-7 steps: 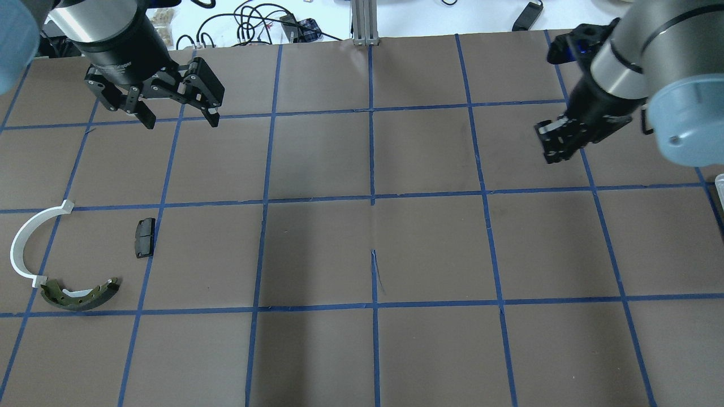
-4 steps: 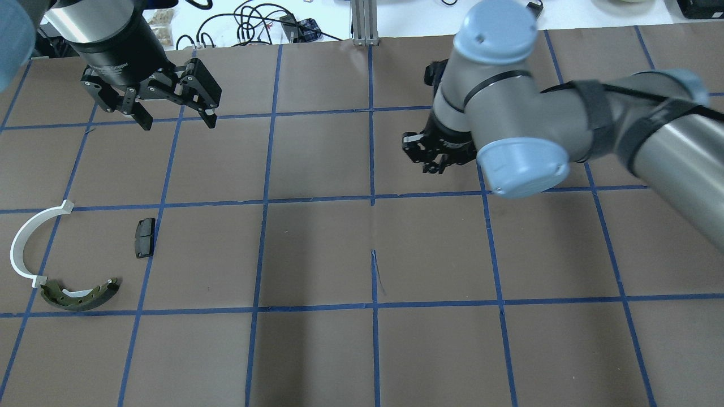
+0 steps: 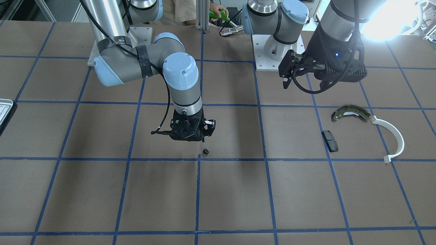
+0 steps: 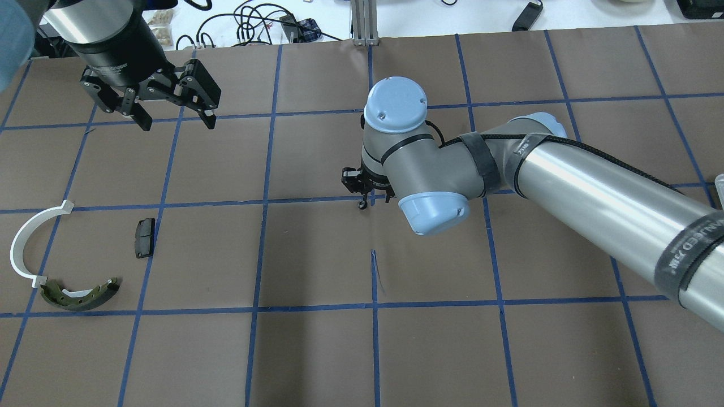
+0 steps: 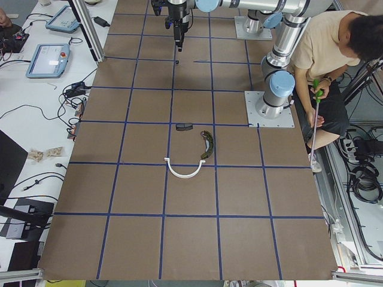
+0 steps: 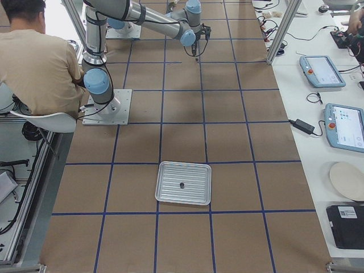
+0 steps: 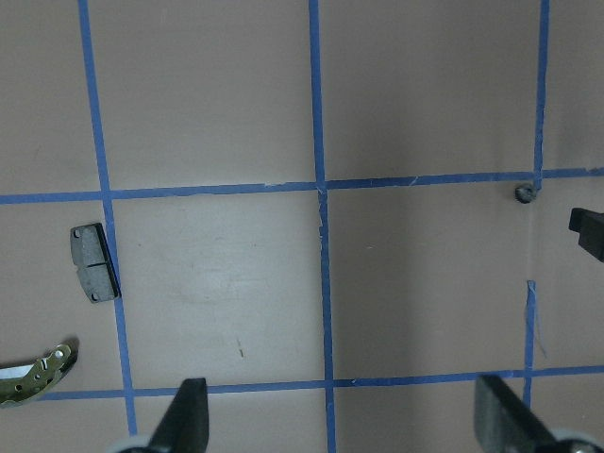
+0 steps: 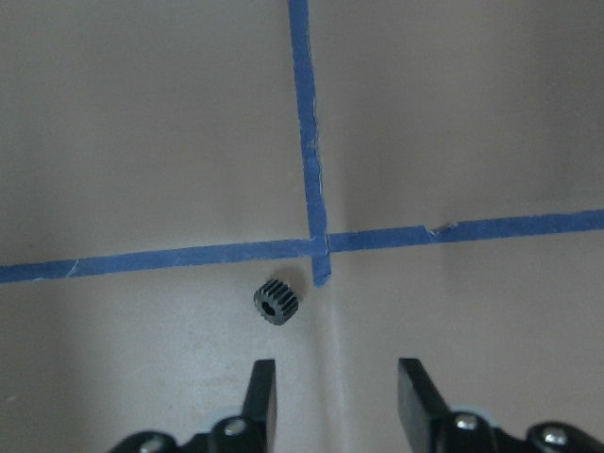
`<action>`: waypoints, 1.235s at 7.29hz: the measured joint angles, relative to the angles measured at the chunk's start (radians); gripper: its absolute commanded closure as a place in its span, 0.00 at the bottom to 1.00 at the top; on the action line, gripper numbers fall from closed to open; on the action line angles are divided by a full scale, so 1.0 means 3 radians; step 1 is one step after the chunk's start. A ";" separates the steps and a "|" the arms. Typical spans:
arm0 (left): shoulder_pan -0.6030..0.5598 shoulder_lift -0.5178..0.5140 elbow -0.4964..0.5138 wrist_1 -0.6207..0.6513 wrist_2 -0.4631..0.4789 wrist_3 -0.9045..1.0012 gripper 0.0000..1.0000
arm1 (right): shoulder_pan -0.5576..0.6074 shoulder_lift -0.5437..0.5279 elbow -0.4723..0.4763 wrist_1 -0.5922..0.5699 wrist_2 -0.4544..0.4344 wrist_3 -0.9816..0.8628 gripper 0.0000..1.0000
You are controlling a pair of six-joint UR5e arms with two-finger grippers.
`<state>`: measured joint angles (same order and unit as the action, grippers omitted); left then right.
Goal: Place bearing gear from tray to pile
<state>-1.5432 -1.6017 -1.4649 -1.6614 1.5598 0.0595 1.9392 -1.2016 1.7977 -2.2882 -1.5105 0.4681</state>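
The bearing gear (image 8: 276, 303), a tiny black toothed round piece, lies on the brown table by a blue tape crossing at mid-table (image 3: 205, 151) (image 4: 361, 206). My right gripper (image 8: 338, 396) is open and empty, hovering just above and beside the gear (image 3: 190, 133). My left gripper (image 4: 176, 113) is open and empty, high over the far left. The pile lies at the left: a brass-grey shoe (image 4: 79, 295), a white arc (image 4: 25, 243) and a black pad (image 4: 144, 237). The tray (image 6: 165, 170) stands far to my right and holds one small dark piece (image 6: 181, 185).
The tray's corner shows at the picture's edge. A seated person (image 5: 326, 54) holding a green tool is beside the robot's bases. Tablets and cables lie on the white side bench (image 6: 324, 71).
My right arm has swung from the table's right side to the middle. The gear now lies on the table below its open gripper. My left arm has barely moved.
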 measured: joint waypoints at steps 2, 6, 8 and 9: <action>0.0000 0.0001 0.0000 -0.0004 0.0001 0.0001 0.00 | -0.0189 -0.0173 -0.0039 0.0167 -0.0018 -0.0301 0.00; -0.0152 -0.0160 -0.0068 0.0092 -0.0042 -0.0298 0.00 | -0.1579 -0.1226 -0.0059 0.1523 -0.0165 -0.2402 0.05; -0.0517 -0.0442 -0.0358 0.0672 -0.0059 -0.0674 0.00 | -0.2436 -0.1442 -0.0052 0.1726 -0.0484 -0.3593 0.06; -0.0660 -0.0622 -0.0556 0.1155 -0.0064 -0.0871 0.00 | -0.2874 -0.1452 -0.0037 0.1732 -0.0570 -0.4209 0.08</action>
<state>-1.7414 -1.7883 -1.6319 -1.3150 1.5406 -0.2018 1.0770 -1.6373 1.7866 -1.7687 -1.6817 -0.7947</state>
